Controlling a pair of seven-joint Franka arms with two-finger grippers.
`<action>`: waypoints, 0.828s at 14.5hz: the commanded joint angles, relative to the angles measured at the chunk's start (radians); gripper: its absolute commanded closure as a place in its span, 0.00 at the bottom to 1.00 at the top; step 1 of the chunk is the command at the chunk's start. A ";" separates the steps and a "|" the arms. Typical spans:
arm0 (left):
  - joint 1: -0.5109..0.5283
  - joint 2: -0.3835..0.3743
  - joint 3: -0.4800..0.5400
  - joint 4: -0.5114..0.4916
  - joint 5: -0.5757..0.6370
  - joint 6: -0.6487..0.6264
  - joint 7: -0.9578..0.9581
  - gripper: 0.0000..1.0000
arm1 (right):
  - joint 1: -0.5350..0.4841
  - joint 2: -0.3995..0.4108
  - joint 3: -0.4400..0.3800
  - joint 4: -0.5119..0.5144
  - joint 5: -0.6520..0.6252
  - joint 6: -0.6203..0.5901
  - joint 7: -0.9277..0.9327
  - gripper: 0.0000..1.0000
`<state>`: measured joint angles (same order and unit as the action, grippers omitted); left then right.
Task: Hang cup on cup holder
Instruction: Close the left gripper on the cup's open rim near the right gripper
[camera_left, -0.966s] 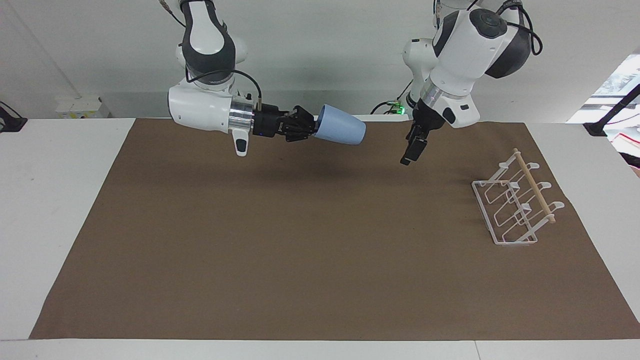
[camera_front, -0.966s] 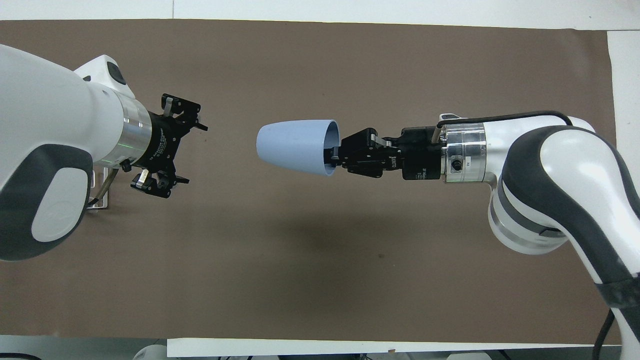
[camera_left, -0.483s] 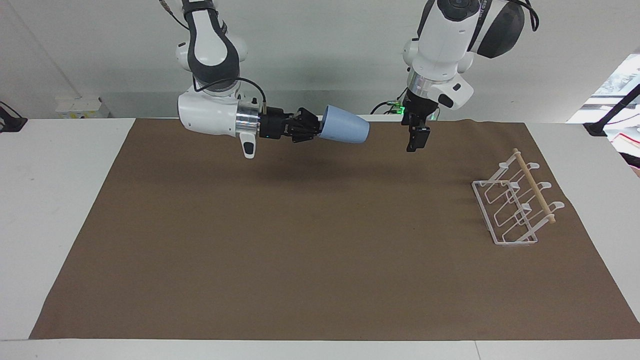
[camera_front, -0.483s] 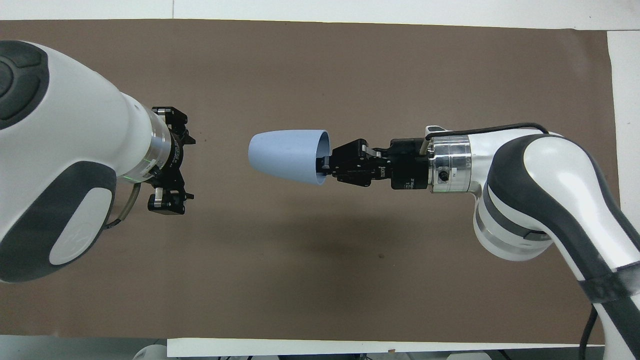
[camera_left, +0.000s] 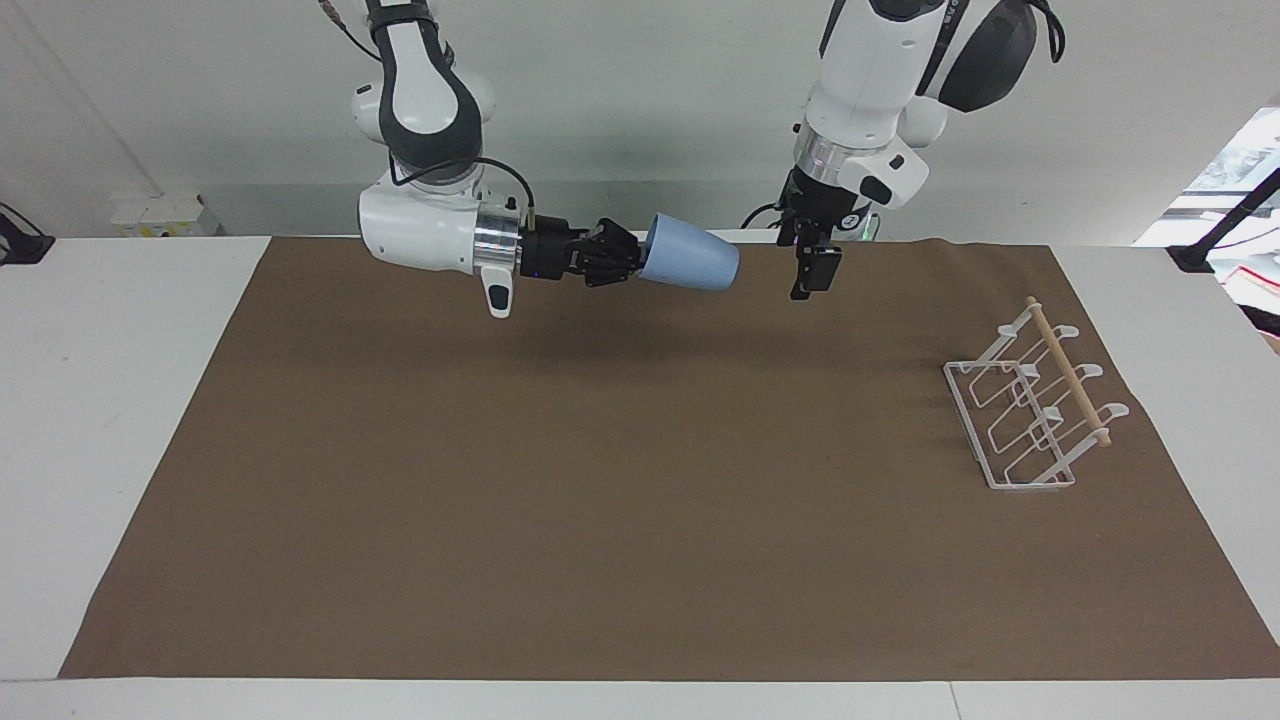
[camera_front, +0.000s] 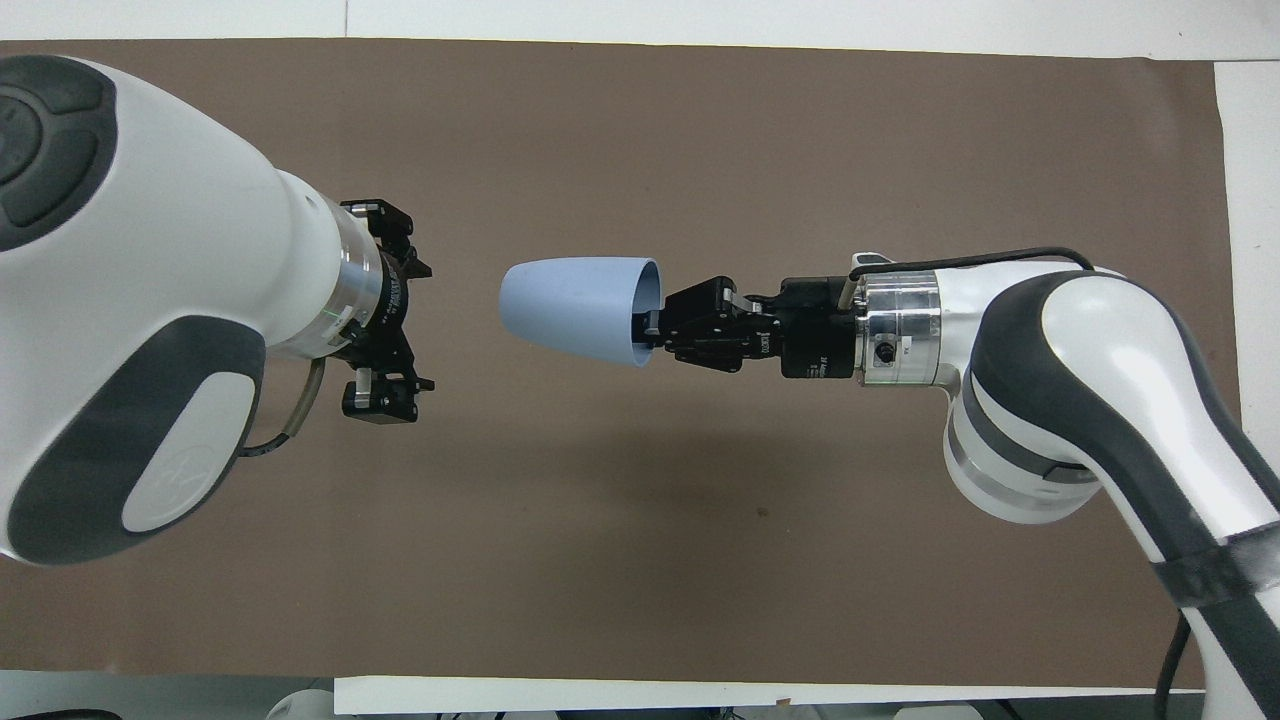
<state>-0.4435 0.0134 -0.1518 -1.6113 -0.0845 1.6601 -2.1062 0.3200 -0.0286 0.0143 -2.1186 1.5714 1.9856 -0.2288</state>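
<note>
Facing view, cup: the light blue cup (camera_left: 690, 262) is in the air over the brown mat (camera_left: 640, 470), lying sideways with its base toward the left arm.
Facing view, right gripper: the right gripper (camera_left: 628, 262) is closed on the rim of the cup.
Facing view, left gripper: the left gripper (camera_left: 808, 275) hangs just beside the base of the cup, without touching it.
Facing view, cup holder: the cup holder (camera_left: 1030, 405) stands on the mat at the left arm's end of the bench (camera_left: 120, 400), well apart from the cup, and it carries nothing.
Overhead view, left gripper: its fingers are spread wide and hold nothing; the opening faces the base of the cup.
Overhead view, progress: the cup is lifted, but the handover, as I judge it, and the hanging are not yet done.
Overhead view, change: compared with one second ago, the left gripper is closer to the cup; the cup has shifted only slightly.
</note>
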 joint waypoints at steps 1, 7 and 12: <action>-0.038 0.022 0.008 0.024 -0.021 0.033 -0.051 0.04 | 0.027 -0.022 0.000 -0.024 0.030 0.044 -0.021 1.00; -0.083 0.111 0.006 0.122 -0.023 0.056 -0.072 0.03 | 0.027 -0.022 0.000 -0.026 0.030 0.045 -0.023 1.00; -0.106 0.160 0.006 0.166 -0.017 0.090 -0.068 0.02 | 0.027 -0.022 0.000 -0.026 0.030 0.047 -0.026 1.00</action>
<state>-0.5269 0.1471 -0.1554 -1.4881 -0.1002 1.7450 -2.1594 0.3471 -0.0290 0.0111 -2.1218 1.5716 2.0223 -0.2288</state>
